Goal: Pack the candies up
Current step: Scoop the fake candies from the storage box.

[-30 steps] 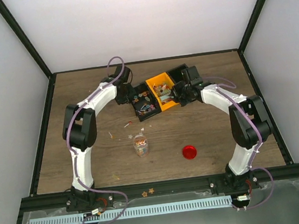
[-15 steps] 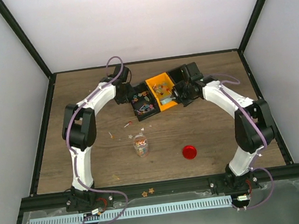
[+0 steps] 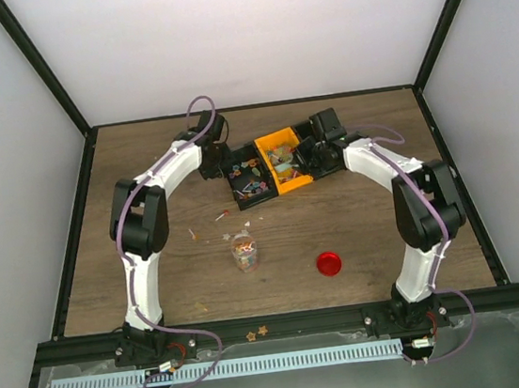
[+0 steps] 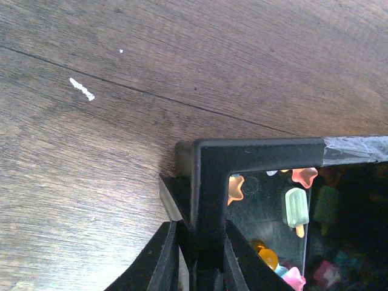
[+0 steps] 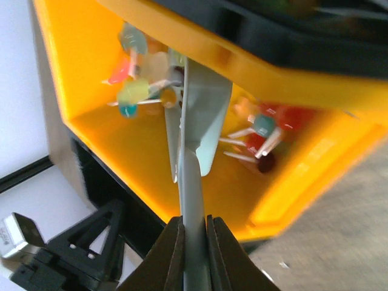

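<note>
Nearest you on the bench [image 3: 377,227], a small clear jar [image 3: 242,242] stands upright holding some of the candies [image 3: 244,259]. The red lid [image 3: 329,263] lies well apart to its right, and a few strays are scattered just beyond the jar. Farther back, most of the candies sit in two bins side by side, a black bin [image 4: 254,150] and a yellow bin [image 5: 109,145]. Your left gripper [image 4: 200,233] has its jaws pinched on the black bin's wall at a corner, bracing it. Your right gripper [image 5: 194,227] has its jaws clamped on the handle of a pale scoop [image 5: 203,115], whose bowl reaches into the yellow bin among sweets on sticks. That view is blurred, so whether the bowl carries any load is hard to say. The step in hand looks like scooping. To do it well, slide the bowl low along the bin floor and under the pile. Level it before lifting and clear the yellow wall without tipping. Then travel slowly to the jar's narrow mouth so nothing joins the strays.
</note>
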Available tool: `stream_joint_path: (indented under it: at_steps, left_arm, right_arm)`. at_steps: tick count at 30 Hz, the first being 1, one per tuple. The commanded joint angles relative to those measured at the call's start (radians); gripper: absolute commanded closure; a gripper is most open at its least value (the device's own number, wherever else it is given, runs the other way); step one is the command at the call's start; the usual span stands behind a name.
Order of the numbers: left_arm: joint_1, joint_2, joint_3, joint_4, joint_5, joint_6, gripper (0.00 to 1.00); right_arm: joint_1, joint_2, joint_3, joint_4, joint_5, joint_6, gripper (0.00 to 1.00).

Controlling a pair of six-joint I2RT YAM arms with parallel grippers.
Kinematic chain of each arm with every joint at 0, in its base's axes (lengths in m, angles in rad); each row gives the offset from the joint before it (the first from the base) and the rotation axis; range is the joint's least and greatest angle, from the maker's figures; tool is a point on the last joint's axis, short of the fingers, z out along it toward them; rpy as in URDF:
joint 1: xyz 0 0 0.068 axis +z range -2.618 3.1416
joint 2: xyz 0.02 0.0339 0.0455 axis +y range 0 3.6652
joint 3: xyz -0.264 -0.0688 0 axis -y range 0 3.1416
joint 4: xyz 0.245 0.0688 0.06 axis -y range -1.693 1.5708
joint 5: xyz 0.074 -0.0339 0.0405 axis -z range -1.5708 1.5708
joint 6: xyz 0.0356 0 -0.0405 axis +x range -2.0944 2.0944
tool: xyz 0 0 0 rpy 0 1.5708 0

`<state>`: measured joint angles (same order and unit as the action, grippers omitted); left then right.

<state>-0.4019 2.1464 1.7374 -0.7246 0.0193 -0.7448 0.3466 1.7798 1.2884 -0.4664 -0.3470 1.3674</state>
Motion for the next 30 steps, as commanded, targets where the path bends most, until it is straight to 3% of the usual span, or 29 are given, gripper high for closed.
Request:
stream_joint_path:
  at_steps: [1,10,17,30]
  left_arm:
    - [-0.014,0.07,0.027,-0.028,0.057,0.023,0.83]
    - [-0.011,0.078,0.023,-0.033,0.067,0.011,0.83]
    - [0.017,0.078,0.015,-0.032,0.073,-0.023,0.77]
    - [0.038,0.064,0.004,-0.019,0.066,-0.038,0.75]
  right_arm:
    - [0.013,0.127,-0.066,0.103,-0.069,-0.005,0.99]
    - [0.014,0.105,-0.193,0.355,-0.096,-0.051,0.99]
    - [0.014,-0.044,-0.355,0.562,-0.138,-0.079,0.99]
    - [0.009,-0.25,-0.446,0.539,-0.108,-0.126,0.99]
